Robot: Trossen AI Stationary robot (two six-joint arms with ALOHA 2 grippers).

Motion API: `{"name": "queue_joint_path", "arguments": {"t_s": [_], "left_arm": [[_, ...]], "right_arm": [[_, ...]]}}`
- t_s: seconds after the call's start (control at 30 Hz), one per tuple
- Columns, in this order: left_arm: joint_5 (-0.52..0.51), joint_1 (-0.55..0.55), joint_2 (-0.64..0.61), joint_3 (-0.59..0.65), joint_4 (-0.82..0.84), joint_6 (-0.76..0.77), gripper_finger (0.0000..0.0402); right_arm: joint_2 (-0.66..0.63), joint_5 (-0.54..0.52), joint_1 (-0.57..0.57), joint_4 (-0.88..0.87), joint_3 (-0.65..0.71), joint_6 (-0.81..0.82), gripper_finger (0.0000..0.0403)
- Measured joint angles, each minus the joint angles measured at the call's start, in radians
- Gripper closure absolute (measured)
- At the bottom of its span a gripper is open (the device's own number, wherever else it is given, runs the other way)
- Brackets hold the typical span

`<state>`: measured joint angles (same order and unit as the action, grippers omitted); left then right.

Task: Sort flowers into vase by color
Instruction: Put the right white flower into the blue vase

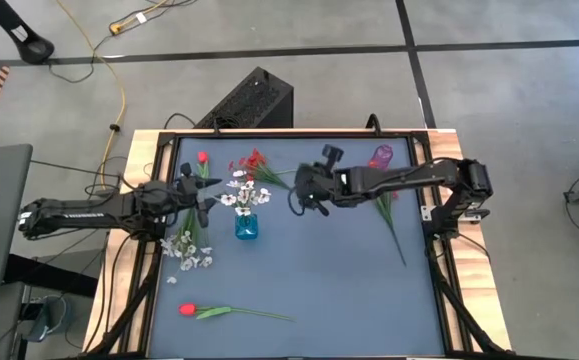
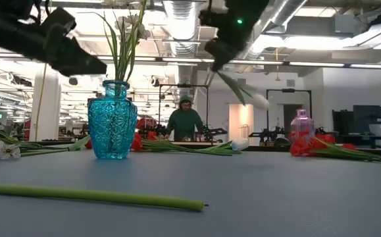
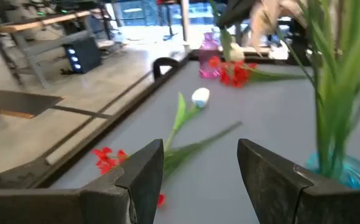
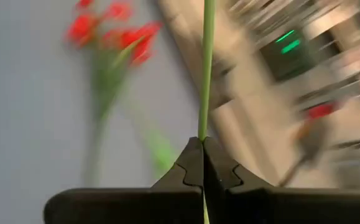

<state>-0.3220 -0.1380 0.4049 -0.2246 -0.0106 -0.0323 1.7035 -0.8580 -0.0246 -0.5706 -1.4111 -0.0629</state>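
Right gripper (image 1: 299,197), high view: over the table's middle, right of the blue vase (image 1: 246,226); left gripper (image 1: 201,200) just left of that vase; red tulip (image 1: 188,310) lying near the front edge. Low view: white tulip (image 2: 259,100) hanging mid-air. Left wrist view: fingers (image 3: 143,175) spread apart, nothing between them. Right wrist view: fingers (image 4: 189,165) pressed together on a thin green stem (image 4: 206,68).

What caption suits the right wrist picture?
Right gripper shut on a thin green flower stem, red flowers on the table beyond.
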Motion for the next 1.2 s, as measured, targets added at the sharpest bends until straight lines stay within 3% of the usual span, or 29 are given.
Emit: {"name": "queue_joint_path", "arguments": {"t_s": [0.1,0.2,0.33,0.5,0.67,0.8,0.9,1.0,1.2], "left_arm": [[-0.040,-0.023,0.001,-0.069,0.083,0.003,0.0205],[-0.103,-0.058,0.001,-0.145,0.160,0.057,0.0205],[-0.163,-0.114,0.001,-0.272,0.271,0.158,0.0205],[-0.096,-0.159,0.027,-0.454,0.418,0.262,0.0205],[0.027,-0.178,0.108,-0.577,0.448,0.363,0.0205],[0.152,-0.200,0.190,-0.670,0.452,0.455,0.0205],[0.185,-0.223,0.252,-0.759,0.472,0.468,0.0205],[0.206,-0.248,0.312,-0.839,0.483,0.490,0.0205],[0.410,-0.284,0.474,-0.935,0.477,0.570,0.0205]], "right_arm": [[0.000,-0.133,-0.032,0.193,-0.001,-0.225,0.0384],[0.000,-0.156,-0.078,0.411,-0.001,-0.461,0.0385],[0.000,-0.118,-0.132,0.689,-0.001,-0.812,0.0385],[0.000,0.038,-0.174,0.881,-0.001,-1.215,0.0385],[0.000,0.257,-0.195,0.954,-0.001,-1.403,0.0385],[0.006,0.344,-0.194,1.062,-0.001,-1.555,0.0385],[0.006,0.417,-0.194,1.102,-0.001,-1.619,0.0385],[0.006,0.429,-0.194,1.127,-0.001,-1.648,0.0385],[0.006,0.438,-0.194,1.129,-0.001,-1.686,0.0385]]}}
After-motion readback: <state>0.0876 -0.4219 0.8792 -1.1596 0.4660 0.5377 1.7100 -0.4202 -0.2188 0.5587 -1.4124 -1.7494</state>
